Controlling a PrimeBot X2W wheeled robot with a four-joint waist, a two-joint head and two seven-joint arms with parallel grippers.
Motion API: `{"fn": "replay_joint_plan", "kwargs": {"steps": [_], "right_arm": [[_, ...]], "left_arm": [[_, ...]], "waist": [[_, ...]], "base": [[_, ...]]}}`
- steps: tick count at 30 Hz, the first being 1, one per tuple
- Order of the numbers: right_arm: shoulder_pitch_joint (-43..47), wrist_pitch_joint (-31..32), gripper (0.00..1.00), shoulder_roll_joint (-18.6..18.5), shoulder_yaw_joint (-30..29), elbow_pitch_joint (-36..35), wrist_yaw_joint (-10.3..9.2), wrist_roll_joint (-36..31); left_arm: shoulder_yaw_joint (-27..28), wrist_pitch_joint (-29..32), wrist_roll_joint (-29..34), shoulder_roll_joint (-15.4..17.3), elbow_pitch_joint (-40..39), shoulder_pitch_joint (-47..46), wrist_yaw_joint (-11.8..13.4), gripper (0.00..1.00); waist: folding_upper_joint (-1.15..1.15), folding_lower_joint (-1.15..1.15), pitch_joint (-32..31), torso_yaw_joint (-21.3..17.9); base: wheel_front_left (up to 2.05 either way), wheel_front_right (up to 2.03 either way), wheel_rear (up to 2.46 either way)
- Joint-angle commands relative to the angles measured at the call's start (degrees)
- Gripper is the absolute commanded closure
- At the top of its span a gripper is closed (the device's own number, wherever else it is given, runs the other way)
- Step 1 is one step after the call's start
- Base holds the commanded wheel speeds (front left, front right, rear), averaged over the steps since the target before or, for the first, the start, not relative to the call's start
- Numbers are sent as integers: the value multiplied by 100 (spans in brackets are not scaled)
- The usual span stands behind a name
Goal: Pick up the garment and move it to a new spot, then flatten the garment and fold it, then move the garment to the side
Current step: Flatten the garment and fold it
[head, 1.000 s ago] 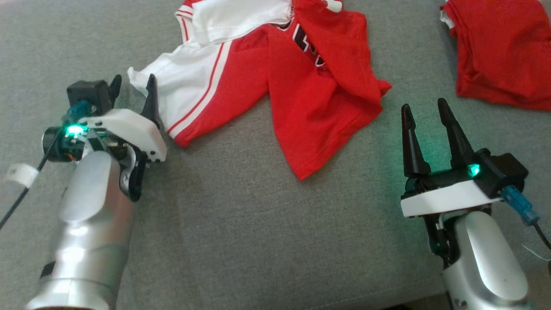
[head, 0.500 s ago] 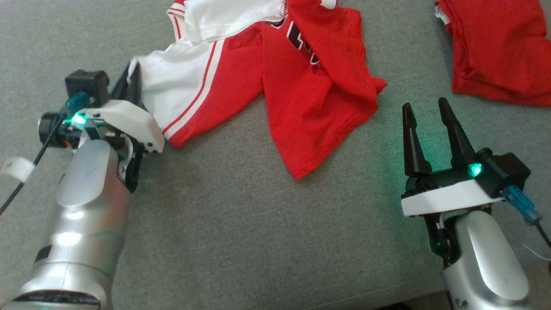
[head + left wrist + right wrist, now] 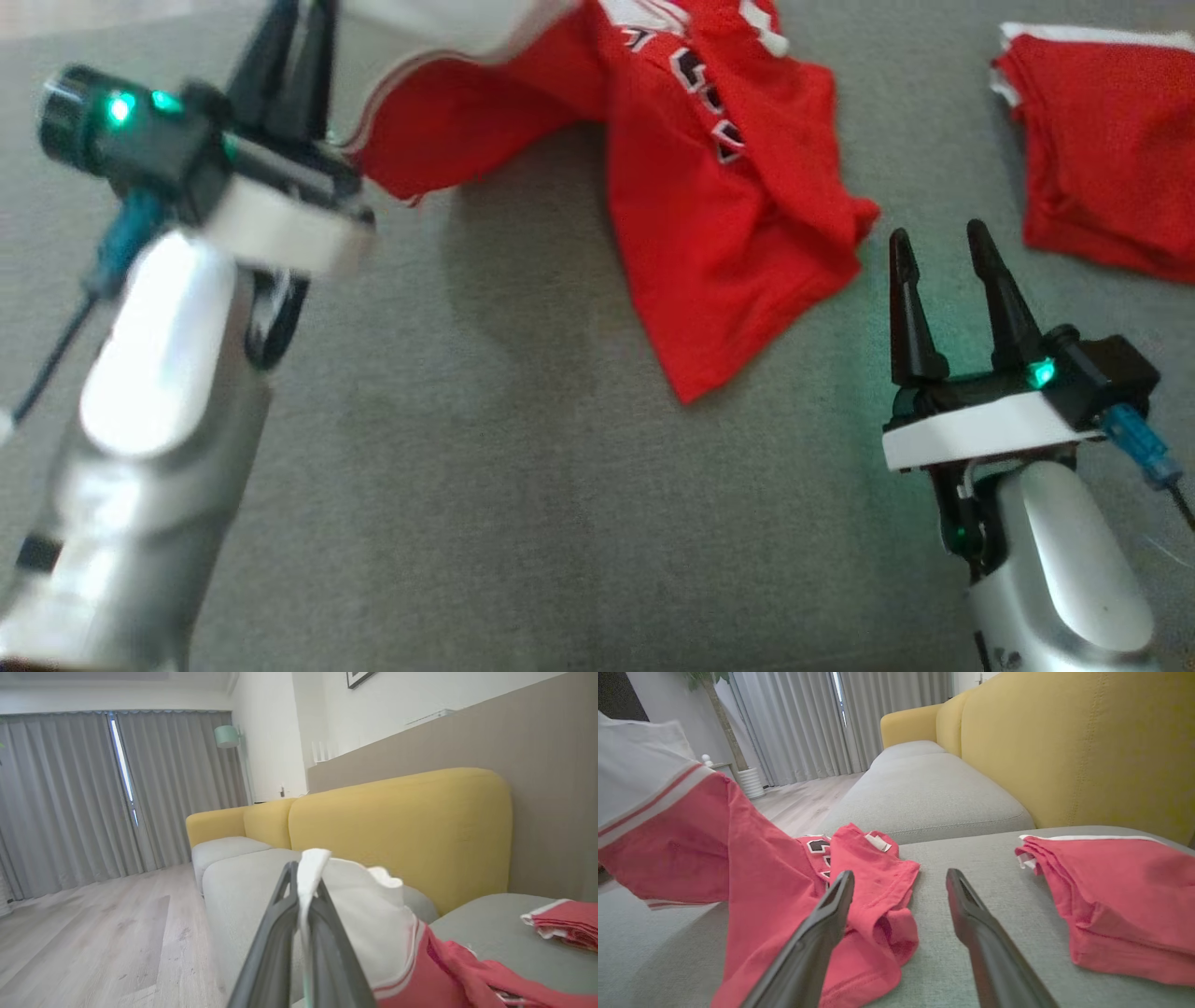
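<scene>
**Operator:** What's my left gripper doing?

**Spotter:** Your left gripper (image 3: pixel 304 882) is clamped tight on the garment (image 3: pixel 738 243). In the left wrist view, the two fingers meet with a fold of white fabric pinched between them, and the edge pokes out above the tips. In the head view the gripper sits high at the upper left and is blurred.

**Operator:** So where does the garment sit?

**Spotter:** It's half up and half down. The white end with the red stripes hangs in the air from your left gripper. From there the red body slopes down to the seat (image 3: pixel 523 485), where it lies crumpled with one corner pointing towards you. The black-and-white lettering faces up near the top of the head view. A soft shadow lies on the seat under the raised part.

**Operator:** And my right gripper?

**Spotter:** Your right gripper (image 3: pixel 939 235) is spread wide and holds nothing. It is low over the seat, just right of the garment's crumpled red edge. In the right wrist view, that edge lies beyond the left finger. The finger doesn't touch it.

**Operator:** Anything else nearby?

**Spotter:** A folded red cloth (image 3: pixel 1102 159) with white trim lies on the seat to the far right, well apart from the garment. The yellow backrest (image 3: pixel 402 826) rises behind the seat.
</scene>
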Motion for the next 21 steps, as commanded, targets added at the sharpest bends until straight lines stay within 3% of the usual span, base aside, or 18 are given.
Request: {"fn": "replay_joint_plan", "kwargs": {"steps": [1,5,6,8,15,16,17,21], "right_arm": [[-1,-62,0,21,106,-119,37,-52],[64,-62,0,21,96,-25,37,-73],[81,-62,0,21,104,26,37,-89],[82,-62,0,21,115,77,37,-96],[89,-62,0,21,103,212,37,-81],[93,-62,0,21,113,226,37,-80],[96,-62,0,21,122,238,37,-78],[123,-62,0,21,161,270,37,-75]], "left_arm": [[20,-21,-95,375,-365,149,11,100],[-634,-22,-139,1102,-1085,640,10,100],[-965,-23,-137,1486,-1327,848,10,100],[-1278,-23,-96,1881,-1478,1029,10,100],[-2124,40,-277,2780,-1291,1594,9,100],[-2176,98,-250,2827,-1158,1633,9,63],[-2212,124,-202,2845,-1044,1656,33,0],[-2026,127,-370,2626,-709,1742,435,0]], "waist": [[0,0,-151,187],[0,0,-332,444],[0,0,-407,554],[0,0,-471,637],[0,0,-603,828],[0,0,-618,843],[0,0,-629,853],[0,0,-702,877]], "base": [[0,0,0],[0,0,0],[0,0,0],[0,0,0],[0,0,0],[0,0,0],[0,0,0],[0,0,0]]}}
